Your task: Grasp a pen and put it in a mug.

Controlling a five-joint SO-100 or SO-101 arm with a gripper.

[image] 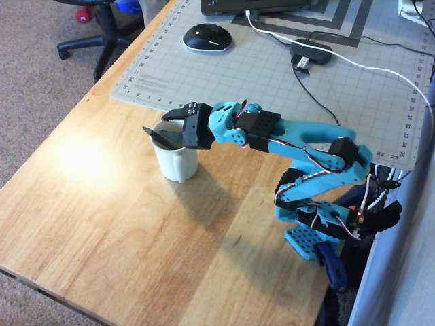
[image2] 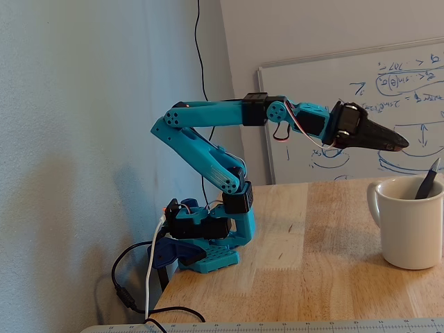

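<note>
The cream-white mug [image: 178, 165] stands on the wooden table, left of the arm's base in the overhead view and at the right edge of the fixed view [image2: 409, 229]. The black pen [image2: 427, 183] stands inside it and leans against the rim, its tip poking out on the right. From overhead, the pen's tip [image: 147, 131] shows over the mug's left rim. My gripper [image2: 401, 143] hovers just above the mug, apart from the pen. In the overhead view the gripper [image: 165, 127] is open with nothing between its jaws.
A grey cutting mat [image: 272, 81] covers the far part of the table and carries a computer mouse [image: 206, 37], a USB hub [image: 311, 53] and cables. The table's left edge runs close to the mug. A whiteboard [image2: 333, 97] leans behind the arm.
</note>
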